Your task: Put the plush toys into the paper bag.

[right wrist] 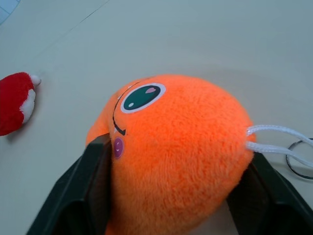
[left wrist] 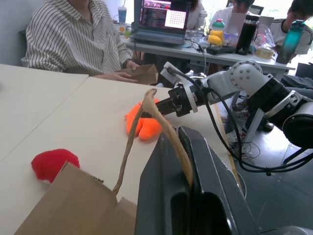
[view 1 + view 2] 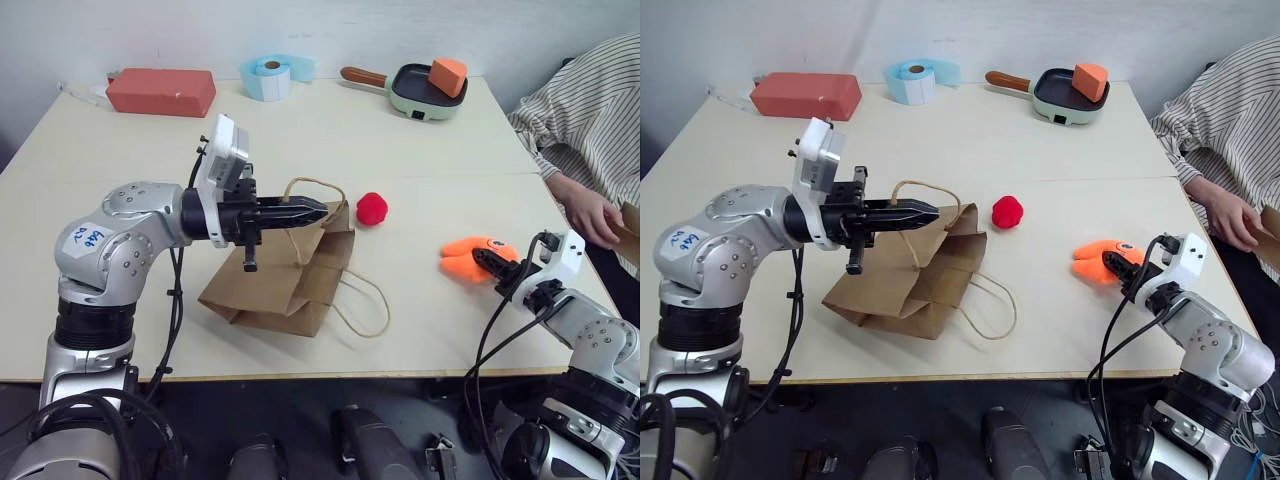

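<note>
The brown paper bag [image 3: 280, 285] lies slumped on the table's middle. My left gripper [image 3: 318, 210] points level above it, shut on one cord handle [image 2: 164, 125] and lifting that side of the bag's mouth. The other handle [image 3: 365, 305] lies loose on the table. The small red fuzzy ball [image 3: 372, 208] sits just right of the bag's mouth. The orange plush creature [image 1: 181, 147] lies on the table at the right. My right gripper [image 3: 490, 263] has a finger pressed to each side of it, one finger [image 1: 93, 181] beside its eye.
At the table's back stand a red brick-like box [image 3: 160, 91], a pale blue tape roll [image 3: 270, 76] and a green pan [image 3: 425, 92] holding an orange block. A person in a striped shirt sits at the right edge, hand [image 3: 590, 215] close to my right arm.
</note>
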Robot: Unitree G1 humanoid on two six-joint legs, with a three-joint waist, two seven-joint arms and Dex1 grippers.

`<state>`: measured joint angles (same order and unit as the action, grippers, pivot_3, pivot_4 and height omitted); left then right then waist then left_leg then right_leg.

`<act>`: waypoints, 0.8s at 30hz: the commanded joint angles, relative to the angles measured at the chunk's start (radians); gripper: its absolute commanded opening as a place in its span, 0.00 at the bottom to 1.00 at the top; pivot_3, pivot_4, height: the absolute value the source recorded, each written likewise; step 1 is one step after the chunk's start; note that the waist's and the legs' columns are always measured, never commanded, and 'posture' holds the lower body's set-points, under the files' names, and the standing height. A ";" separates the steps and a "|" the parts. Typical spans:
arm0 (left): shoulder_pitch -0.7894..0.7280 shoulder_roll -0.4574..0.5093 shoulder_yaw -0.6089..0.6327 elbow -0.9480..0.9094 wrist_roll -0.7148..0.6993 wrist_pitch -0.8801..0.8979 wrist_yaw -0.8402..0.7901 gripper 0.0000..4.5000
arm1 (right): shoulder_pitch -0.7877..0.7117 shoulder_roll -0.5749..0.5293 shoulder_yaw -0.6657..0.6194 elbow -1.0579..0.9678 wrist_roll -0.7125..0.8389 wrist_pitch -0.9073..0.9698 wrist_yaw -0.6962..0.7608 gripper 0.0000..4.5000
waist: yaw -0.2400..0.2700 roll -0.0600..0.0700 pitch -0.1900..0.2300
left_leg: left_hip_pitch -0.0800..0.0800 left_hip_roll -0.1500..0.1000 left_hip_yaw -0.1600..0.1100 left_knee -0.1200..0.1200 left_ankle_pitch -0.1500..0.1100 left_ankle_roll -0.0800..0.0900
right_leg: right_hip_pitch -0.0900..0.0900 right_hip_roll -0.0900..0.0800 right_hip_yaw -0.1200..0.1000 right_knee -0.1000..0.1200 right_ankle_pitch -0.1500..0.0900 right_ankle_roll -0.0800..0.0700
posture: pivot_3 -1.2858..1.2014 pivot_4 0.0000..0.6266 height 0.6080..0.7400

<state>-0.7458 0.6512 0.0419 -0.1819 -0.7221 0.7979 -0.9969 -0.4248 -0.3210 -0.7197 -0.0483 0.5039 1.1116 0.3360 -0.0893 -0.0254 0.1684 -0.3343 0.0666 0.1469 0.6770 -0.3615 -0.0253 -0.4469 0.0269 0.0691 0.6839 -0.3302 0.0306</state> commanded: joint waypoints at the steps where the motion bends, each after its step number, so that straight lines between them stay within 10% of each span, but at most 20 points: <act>1: 0.017 0.030 0.054 -0.009 -0.006 -0.014 0.005 0.00 | 0.049 -0.049 0.003 -0.078 0.074 -0.033 0.059 0.35 | 0.003 0.000 0.000 | 0.000 0.000 0.000 0.000 0.000 0.000 | 0.000 0.000 0.000 0.000 0.000 0.000 | 0.52 0.24 1.00; 6: 0.038 0.045 0.079 -0.011 -0.013 -0.014 0.012 0.00 | 0.040 -0.111 -0.008 -0.308 0.418 0.114 0.190 0.06 | 0.002 0.003 0.002 | -0.001 0.000 0.000 -0.001 0.000 0.000 | 0.000 0.000 0.000 -0.001 0.000 0.000 | 0.52 0.24 1.00; 10: 0.033 0.035 0.074 -0.001 -0.004 -0.022 0.016 0.00 | -0.008 -0.061 0.143 -0.398 0.604 0.200 0.167 0.03 | -0.010 0.003 0.002 | 0.000 0.001 -0.001 -0.001 0.000 -0.001 | 0.000 0.001 -0.001 0.000 0.000 0.000 | 0.52 0.24 1.00; 24: -0.022 -0.028 0.095 -0.015 -0.092 0.049 0.076 0.00 | -0.263 0.022 0.794 -0.102 0.273 -0.001 0.189 0.03 | -0.005 0.003 0.002 | -0.002 0.001 -0.001 -0.001 0.000 0.000 | -0.001 0.000 -0.002 -0.004 0.000 0.000 | 0.52 0.24 1.00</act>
<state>-0.7697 0.6246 0.1388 -0.1560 -0.7999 0.8549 -0.9119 -0.6495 -0.3139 0.0192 -0.1927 0.8238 1.1656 0.4951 -0.0946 -0.0226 0.1704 -0.3365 0.0676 0.1459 0.6758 -0.3617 -0.0248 -0.4483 0.0267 0.0672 0.6808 -0.3301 0.0307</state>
